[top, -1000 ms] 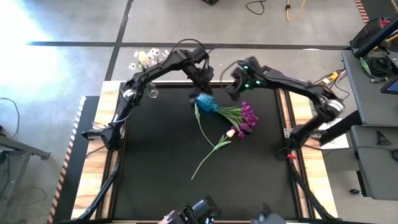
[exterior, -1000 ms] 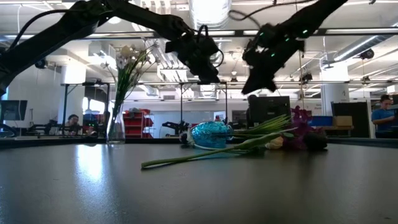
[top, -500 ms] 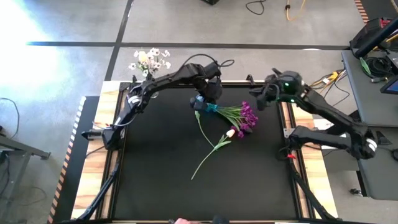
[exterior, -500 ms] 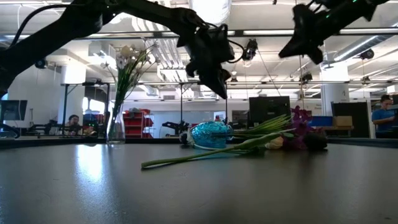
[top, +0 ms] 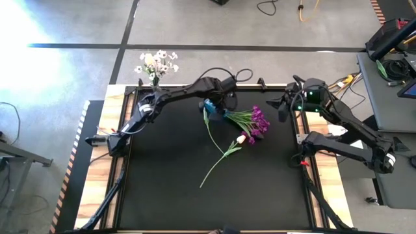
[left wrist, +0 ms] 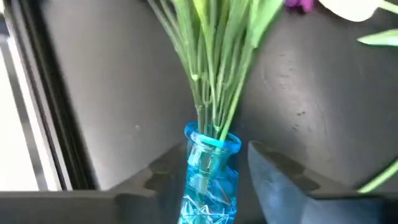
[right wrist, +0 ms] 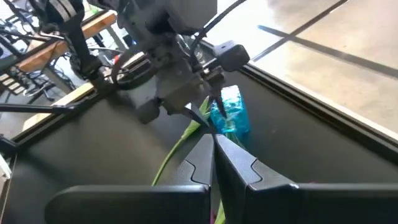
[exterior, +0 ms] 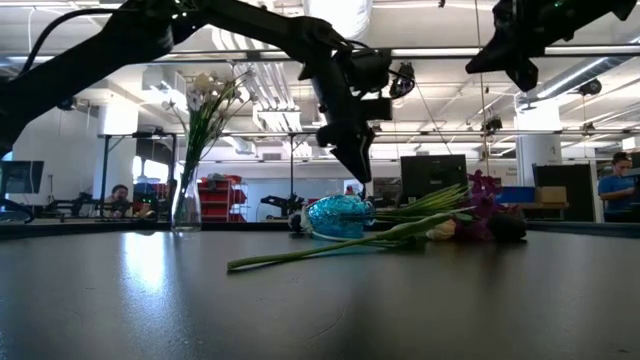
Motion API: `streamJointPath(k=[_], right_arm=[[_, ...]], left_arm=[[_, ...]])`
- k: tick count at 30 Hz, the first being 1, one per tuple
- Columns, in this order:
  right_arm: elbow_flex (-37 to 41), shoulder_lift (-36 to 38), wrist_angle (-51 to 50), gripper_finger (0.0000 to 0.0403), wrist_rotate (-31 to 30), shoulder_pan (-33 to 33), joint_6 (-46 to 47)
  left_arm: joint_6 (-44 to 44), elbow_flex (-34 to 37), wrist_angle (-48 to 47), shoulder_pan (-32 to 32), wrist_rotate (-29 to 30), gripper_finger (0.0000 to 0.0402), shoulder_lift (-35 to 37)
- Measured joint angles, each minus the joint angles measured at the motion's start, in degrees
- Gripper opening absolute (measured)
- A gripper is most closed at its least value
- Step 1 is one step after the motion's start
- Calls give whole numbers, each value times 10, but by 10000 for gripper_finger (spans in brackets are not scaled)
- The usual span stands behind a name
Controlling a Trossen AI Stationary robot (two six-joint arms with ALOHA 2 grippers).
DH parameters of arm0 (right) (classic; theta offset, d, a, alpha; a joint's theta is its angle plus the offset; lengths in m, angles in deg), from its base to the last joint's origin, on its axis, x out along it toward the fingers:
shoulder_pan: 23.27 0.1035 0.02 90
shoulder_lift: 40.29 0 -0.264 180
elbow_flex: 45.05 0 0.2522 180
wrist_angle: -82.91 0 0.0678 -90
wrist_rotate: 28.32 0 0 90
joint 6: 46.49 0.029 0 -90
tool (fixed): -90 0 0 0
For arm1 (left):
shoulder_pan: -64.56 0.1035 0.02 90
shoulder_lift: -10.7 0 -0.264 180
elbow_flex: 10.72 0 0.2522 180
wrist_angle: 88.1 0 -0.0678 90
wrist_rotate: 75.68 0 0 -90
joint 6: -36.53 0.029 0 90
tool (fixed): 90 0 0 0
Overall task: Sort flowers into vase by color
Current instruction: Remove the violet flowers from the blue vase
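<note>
A blue glass vase [left wrist: 208, 180] lies on its side on the black table at the far middle [exterior: 340, 215]. Green stems enter its neck, and their magenta-purple sprays [top: 259, 120] rest on the table to its right. A cream-peach tulip [top: 241, 138] lies beside them, its long stem running toward the near side. White flowers [top: 156, 62] stand in a clear vase [exterior: 187, 205] at the far left. My left gripper [left wrist: 214, 180] hangs open just above the blue vase, one finger on either side of it and gaps showing. My right gripper [right wrist: 214, 149] is shut and raised at the far right [top: 286, 104].
The black mat is framed by wooden strips and the arms' bases at the left edge [top: 104, 140] and the right edge [top: 305, 156]. Bare mat [top: 214, 195] fills the near half. A dark bud [exterior: 505, 228] lies among the magenta sprays.
My left gripper has come down and a little toward the table's right, over the lying blue vase. My right gripper has drawn away from the vase toward the table's far right corner and risen. The vase and the flowers have stayed where they lay.
</note>
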Motion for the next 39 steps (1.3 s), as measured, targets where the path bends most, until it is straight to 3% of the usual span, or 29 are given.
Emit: streamJointPath(k=[5,14,19,32,39], right_arm=[[-1,4,-2,8,8,0,-7],[-1,3,-2,8,7,0,-26],[-1,3,-1,9,-3,0,-34],[-1,2,3,9,-7,0,-39],[-1,1,3,9,-9,0,-39]], left_arm=[[-116,0,-1,1,36,203,-14],[-322,0,22,-12,60,194,-21],[-343,0,28,-29,147,187,-28],[-414,-8,28,-34,189,184,-49],[-427,-8,21,-33,207,122,-49]])
